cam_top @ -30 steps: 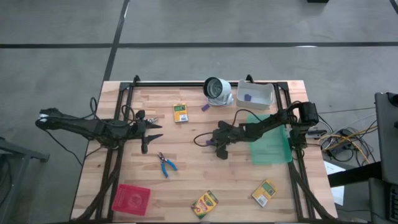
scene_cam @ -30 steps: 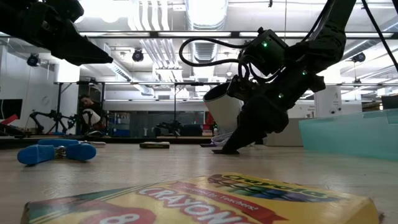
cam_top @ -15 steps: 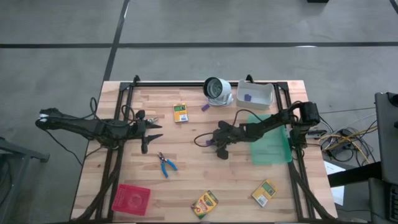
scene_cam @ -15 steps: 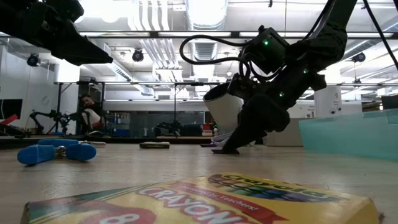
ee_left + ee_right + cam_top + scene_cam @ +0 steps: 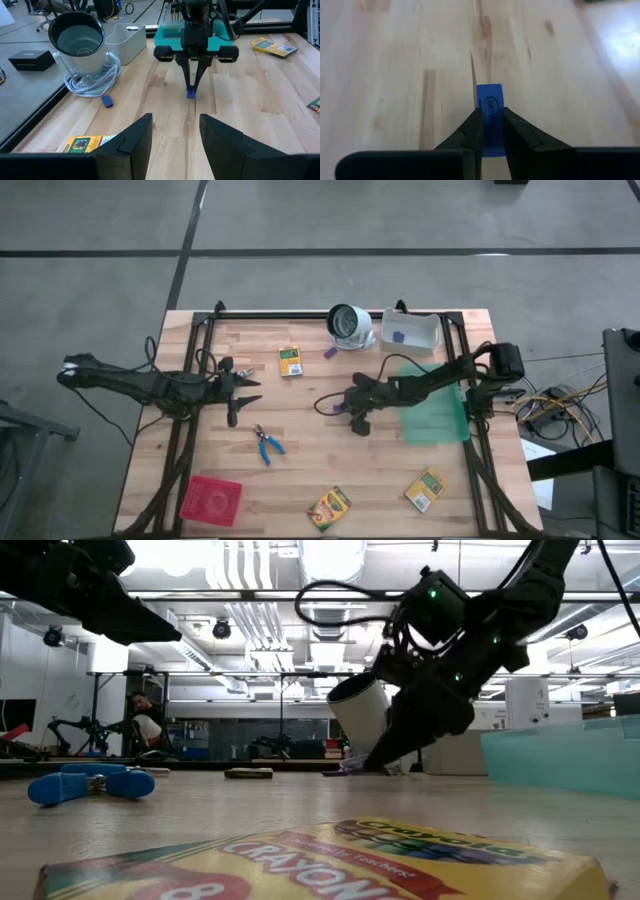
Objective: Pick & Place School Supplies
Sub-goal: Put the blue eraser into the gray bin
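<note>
Right arm lifting off the wood!
The right gripper (image 5: 366,762), pinched on the small flat purple-blue piece (image 5: 489,112), has risen clear of the light wooden tabletop (image 5: 300,450).

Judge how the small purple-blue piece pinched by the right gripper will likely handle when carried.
The purple-blue piece looks small and flat, so probably very light. The right gripper pinches only one end, so it might pivot or slip. It stands straight beyond the fingertips, suggesting it is fairly stiff.
</note>
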Motion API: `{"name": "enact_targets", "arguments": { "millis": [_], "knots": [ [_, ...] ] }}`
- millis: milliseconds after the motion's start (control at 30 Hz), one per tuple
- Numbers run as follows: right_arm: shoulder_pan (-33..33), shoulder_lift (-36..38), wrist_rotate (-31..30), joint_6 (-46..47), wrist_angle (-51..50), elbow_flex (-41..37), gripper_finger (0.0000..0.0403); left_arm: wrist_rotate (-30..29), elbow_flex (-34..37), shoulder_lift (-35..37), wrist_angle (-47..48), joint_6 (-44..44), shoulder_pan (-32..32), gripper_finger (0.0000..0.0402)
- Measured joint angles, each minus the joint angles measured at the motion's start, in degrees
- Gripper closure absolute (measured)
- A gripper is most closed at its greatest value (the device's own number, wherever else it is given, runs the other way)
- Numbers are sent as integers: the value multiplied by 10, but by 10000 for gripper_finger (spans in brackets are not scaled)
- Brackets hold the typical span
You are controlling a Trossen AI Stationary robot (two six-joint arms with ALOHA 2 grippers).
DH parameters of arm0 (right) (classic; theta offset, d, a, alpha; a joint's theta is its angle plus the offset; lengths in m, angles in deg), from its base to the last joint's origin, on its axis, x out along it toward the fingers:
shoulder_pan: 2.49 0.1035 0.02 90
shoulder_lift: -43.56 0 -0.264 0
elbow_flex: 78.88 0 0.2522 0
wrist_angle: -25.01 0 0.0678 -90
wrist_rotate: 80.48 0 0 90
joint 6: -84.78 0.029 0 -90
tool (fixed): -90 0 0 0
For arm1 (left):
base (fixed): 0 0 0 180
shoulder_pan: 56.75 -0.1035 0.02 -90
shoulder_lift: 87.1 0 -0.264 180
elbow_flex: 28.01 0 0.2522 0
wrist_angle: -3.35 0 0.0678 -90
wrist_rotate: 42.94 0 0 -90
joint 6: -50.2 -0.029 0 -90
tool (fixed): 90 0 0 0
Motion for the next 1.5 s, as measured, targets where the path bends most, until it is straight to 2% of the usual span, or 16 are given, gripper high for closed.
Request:
{"name": "enact_targets", "arguments": {
  "millis": [200, 267, 533, 800, 933, 1200, 1367, 1500],
  "knots": [
    [0, 64, -2, -14, -27, 0, 353, 0, 0, 0, 0, 0, 0, 232],
    [0, 93, -19, -15, -42, 1, 353, 0, 0, 0, 0, 0, 0, 232],
    [0, 246, -158, -14, -152, 1, 353, 0, 0, 0, 0, 0, 0, 232],
    [0, 395, -277, 30, -226, 2, 353, 0, 0, 0, 0, 0, 0, 232],
    [0, 444, -374, 63, -248, 2, 353, 0, 0, 0, 0, 0, 0, 232],
    [-2, 465, -550, 76, -267, 1, 353, 0, 0, 0, 0, 0, 0, 232],
    [-29, 442, -560, 78, -267, 0, 353, 0, 0, 0, 0, 0, 0, 232],
    [-78, 418, -561, 96, -277, -1, 353, 0, 0, 0, 0, 0, 0, 232]
  ]
}}
